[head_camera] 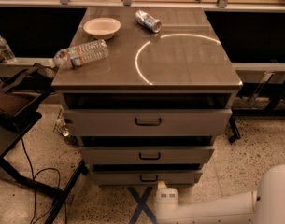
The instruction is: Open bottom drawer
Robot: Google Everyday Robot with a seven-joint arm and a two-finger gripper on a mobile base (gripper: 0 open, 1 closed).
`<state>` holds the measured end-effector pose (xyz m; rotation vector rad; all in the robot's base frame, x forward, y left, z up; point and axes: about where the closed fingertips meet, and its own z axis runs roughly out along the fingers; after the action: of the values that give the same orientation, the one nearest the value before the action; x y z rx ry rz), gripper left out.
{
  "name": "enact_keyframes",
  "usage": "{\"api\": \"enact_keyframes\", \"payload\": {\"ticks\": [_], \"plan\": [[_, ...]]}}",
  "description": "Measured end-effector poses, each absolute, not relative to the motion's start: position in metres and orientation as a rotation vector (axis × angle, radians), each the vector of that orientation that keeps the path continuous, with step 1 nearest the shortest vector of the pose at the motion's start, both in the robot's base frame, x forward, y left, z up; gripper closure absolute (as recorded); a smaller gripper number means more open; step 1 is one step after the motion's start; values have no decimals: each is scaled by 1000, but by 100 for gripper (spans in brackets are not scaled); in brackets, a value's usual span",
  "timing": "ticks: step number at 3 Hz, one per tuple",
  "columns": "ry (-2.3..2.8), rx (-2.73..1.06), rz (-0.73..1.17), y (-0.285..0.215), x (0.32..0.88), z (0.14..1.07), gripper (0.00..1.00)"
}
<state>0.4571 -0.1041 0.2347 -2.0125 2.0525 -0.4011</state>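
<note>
The grey metal cabinet [146,69] has three drawers. The bottom drawer [179,177] is the lowest and slimmest front, with a small black loop handle [148,178]. A dark gap shows above each drawer front. My white arm [235,206] reaches in from the lower right, low over the floor. My gripper [166,195] is at its left end, just below the bottom drawer front and a little right of the handle, not touching the handle as far as I can see.
On the cabinet top lie a plastic water bottle [81,53], a white bowl [102,27] and a tipped can [148,20]. A dark chair or stand [13,106] with cables stands on the left. Blue tape [141,204] marks the speckled floor below the cabinet.
</note>
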Motion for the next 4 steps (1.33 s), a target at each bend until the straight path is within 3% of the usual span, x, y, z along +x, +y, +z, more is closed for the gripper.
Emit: {"api": "enact_keyframes", "payload": {"ticks": [2, 4], "plan": [[2059, -1978, -369, -106, 507, 203, 0], [2035, -2003, -316, -98, 509, 177, 0]]}}
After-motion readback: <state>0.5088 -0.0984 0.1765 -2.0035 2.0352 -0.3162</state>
